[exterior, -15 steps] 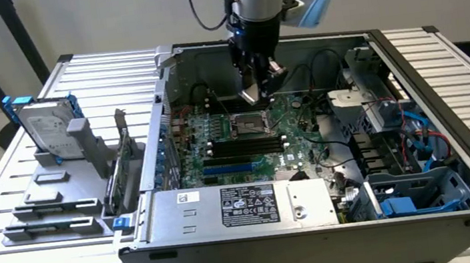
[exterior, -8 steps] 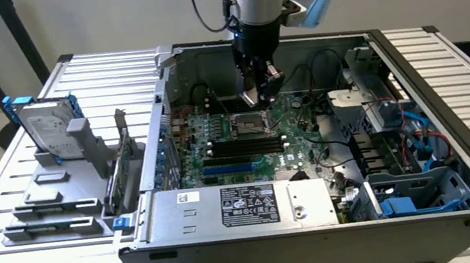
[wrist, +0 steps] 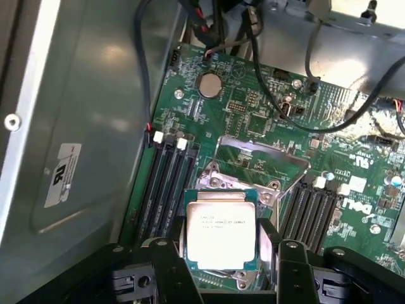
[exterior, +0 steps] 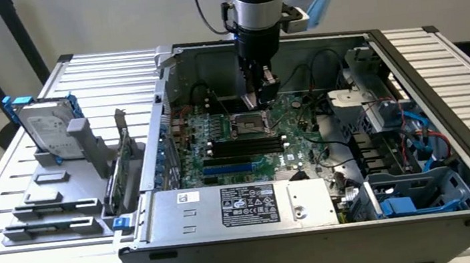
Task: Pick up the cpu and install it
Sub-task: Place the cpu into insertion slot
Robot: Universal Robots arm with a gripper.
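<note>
The gripper [wrist: 224,259] holds the cpu [wrist: 220,231] flat between its fingers [wrist: 166,259], which are spread fairly wide against two opposite edges, its shiny top facing the wrist camera. Just beyond it lies the socket [exterior: 250,124], its metal plate [wrist: 261,158] swung open. Memory slots [wrist: 166,183] flank the socket on the motherboard [wrist: 253,107], inside the open case [exterior: 321,245].

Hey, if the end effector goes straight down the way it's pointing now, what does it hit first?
Probably the open processor socket on the green board, directly below. The end effector grips the chip, so the chip would touch first; the remaining gap is hard to judge.
</note>
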